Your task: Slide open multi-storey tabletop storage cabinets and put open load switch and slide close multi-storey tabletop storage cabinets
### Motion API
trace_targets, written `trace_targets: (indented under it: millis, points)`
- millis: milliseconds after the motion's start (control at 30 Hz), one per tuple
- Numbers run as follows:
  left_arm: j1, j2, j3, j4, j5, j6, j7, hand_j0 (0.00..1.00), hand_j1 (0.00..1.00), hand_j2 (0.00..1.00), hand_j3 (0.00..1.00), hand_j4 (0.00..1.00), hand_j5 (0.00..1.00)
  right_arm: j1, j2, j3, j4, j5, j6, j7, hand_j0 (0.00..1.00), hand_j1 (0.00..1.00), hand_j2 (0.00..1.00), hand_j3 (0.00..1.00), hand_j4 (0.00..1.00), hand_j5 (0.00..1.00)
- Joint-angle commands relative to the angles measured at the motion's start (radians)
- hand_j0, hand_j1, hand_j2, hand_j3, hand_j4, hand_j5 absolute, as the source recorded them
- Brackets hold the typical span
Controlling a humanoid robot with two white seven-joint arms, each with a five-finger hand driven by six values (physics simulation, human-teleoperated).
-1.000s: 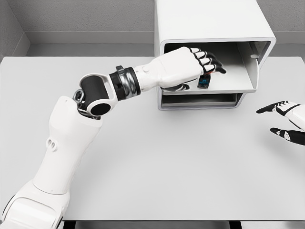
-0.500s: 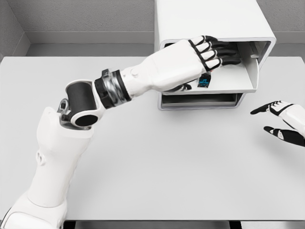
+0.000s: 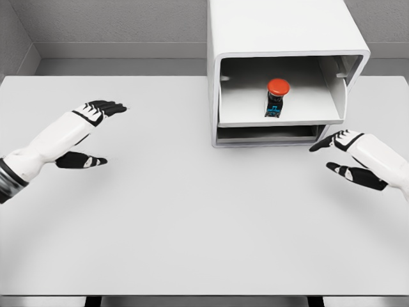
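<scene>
A white multi-storey cabinet (image 3: 281, 25) stands at the back of the table, its upper drawer (image 3: 284, 116) slid open toward me. Inside that drawer stands the load switch (image 3: 277, 96), with a red round cap on a black and blue body, upright and free of any hand. My left hand (image 3: 86, 131) hovers open over the left part of the table, far from the cabinet. On the right, my right hand (image 3: 339, 153) is open just below the cabinet's front right corner, fingers pointing left.
The white table (image 3: 204, 230) spans the view, with its front edge near the bottom. A closed lower drawer (image 3: 268, 134) sits under the open one. Grey walls rise behind the table.
My left hand has let go of the load switch, left the drawer and pulled back to the left. My right hand has moved left toward the cabinet's front right corner.
</scene>
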Motion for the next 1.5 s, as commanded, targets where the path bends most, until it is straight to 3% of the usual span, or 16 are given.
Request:
trace_targets:
  millis: [0,200,333,600,1000,1233,1400,1467]
  points:
    - [0.002,0.008,0.026,0.058,0.009,0.003,0.0,1.0,1.0,1.0,1.0,1.0,1.0,-0.002,0.0,0.024,-0.003,-0.008,0.002,0.019,0.64,0.64,0.64,0.64,0.64,0.64]
    - [0.029,0.008,0.028,0.083,-0.001,0.003,0.0,1.0,1.0,1.0,1.0,1.0,1.0,-0.018,0.005,0.033,-0.013,-0.008,0.002,0.033,0.64,0.64,0.64,0.64,0.64,0.64]
    - [0.028,0.008,0.029,0.084,0.001,0.003,0.0,1.0,1.0,1.0,1.0,1.0,1.0,-0.06,0.046,0.058,-0.006,-0.005,0.002,0.07,0.65,0.65,0.65,0.65,0.65,0.65]
    - [0.029,0.007,0.029,0.084,0.001,0.003,0.0,1.0,1.0,1.0,1.0,1.0,1.0,-0.158,0.066,0.133,0.091,0.013,0.002,0.077,0.65,0.65,0.65,0.65,0.65,0.65]
    - [0.028,0.007,0.029,0.094,0.001,0.003,0.0,1.0,1.0,1.0,1.0,1.0,1.0,-0.23,0.075,0.182,0.166,0.015,0.002,0.077,0.65,0.65,0.65,0.65,0.65,0.65]
    - [0.028,0.007,0.031,0.094,0.002,0.003,0.0,1.0,1.0,1.0,1.0,1.0,1.0,-0.273,0.074,0.194,0.232,0.027,0.002,0.077,0.68,0.68,0.68,0.68,0.68,0.68]
    - [0.029,0.007,0.031,0.094,0.002,0.003,0.0,1.0,1.0,1.0,1.0,1.0,1.0,-0.253,0.06,0.188,0.203,0.015,0.002,0.073,0.69,0.69,0.69,0.69,0.69,0.69]
    - [0.032,0.005,0.028,0.094,-0.001,0.003,0.0,1.0,1.0,1.0,1.0,1.0,1.0,-0.249,0.014,0.174,0.209,0.003,0.002,0.065,0.71,0.71,0.71,0.71,0.71,0.71]
